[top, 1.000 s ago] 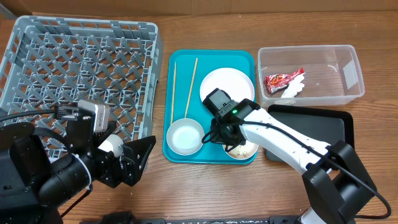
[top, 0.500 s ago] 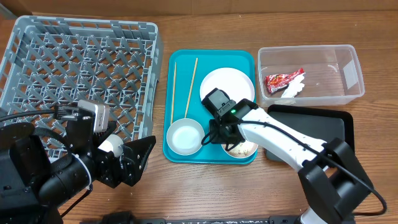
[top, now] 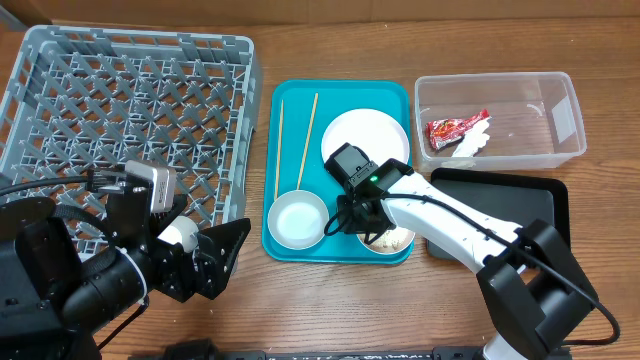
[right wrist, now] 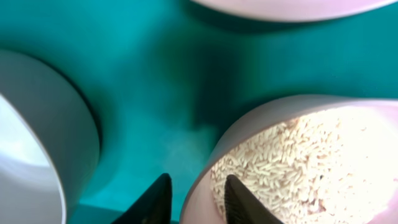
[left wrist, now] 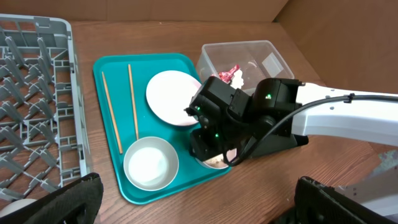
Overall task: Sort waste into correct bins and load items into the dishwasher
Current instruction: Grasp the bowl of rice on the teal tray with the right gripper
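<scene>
White rice bowl (right wrist: 298, 162) sat at near right corner of teal tray (top: 340, 95); right gripper (right wrist: 198, 199) part-open, fingers (right wrist: 155, 200) astride its rim, clamped or not, couldn't tell. Left gripper (left wrist: 199, 202) gaped wide, empty, near grey rack (top: 120, 100)

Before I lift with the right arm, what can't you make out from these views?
- Right gripper: the right wrist view shows its fingers either side of the rice bowl rim, cut off by the bottom edge; whether they pinch it is unclear.
- Rice bowl: overhead, the right arm covers most of it.
- Black tray: overhead, the same arm hides its near right corner.
- White round thing at the left arm: overhead, partly hidden; unidentifiable.
</scene>
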Motion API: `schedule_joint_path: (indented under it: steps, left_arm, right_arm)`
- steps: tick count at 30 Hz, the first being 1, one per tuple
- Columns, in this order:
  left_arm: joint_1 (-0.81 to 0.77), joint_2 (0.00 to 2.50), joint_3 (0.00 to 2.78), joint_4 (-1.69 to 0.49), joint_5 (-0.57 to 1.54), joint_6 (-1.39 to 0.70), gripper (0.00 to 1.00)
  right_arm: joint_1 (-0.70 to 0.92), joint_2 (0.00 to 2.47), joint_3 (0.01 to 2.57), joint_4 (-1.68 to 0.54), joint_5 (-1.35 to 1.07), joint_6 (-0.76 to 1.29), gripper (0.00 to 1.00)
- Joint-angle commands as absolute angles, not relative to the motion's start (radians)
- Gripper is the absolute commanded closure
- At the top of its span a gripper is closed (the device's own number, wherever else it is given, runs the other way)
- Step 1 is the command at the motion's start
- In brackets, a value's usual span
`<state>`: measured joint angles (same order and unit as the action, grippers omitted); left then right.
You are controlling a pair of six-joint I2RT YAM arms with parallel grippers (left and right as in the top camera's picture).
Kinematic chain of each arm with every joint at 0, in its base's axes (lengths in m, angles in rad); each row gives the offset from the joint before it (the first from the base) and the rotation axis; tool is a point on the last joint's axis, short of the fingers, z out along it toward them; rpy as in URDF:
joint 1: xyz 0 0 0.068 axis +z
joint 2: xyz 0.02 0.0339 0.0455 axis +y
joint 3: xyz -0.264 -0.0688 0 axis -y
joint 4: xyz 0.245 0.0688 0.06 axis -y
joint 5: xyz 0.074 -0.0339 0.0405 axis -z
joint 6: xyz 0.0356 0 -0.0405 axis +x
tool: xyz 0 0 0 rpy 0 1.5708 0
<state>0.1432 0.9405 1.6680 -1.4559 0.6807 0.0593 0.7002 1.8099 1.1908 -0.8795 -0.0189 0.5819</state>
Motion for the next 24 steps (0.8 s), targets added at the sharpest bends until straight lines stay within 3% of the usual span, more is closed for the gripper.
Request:
schedule_joint_path:
  steps: [1, 10, 19, 24]
  left_arm:
    - [0.137, 0.942, 1.684, -1.456, 0.695, 0.075, 0.00]
    - [0.137, 0.942, 1.684, -1.456, 0.695, 0.075, 0.00]
    - [0.137, 0.942, 1.684, -1.456, 0.695, 0.075, 0.00]
    - [0.137, 0.942, 1.684, -1.456, 0.695, 0.075, 0.00]
  right_arm:
    - [0.706, 1.821, 1.199, -0.862, 0.048, 0.568, 0.77]
    - [0.706, 1.857, 1.197, -0.862, 0.068, 0.568, 0.78]
    - [0.706, 1.860, 1.197, -0.865, 0.067, 0.568, 0.96]
    - [0.706, 1.859, 1.219, -0.896, 0.067, 0.568, 0.96]
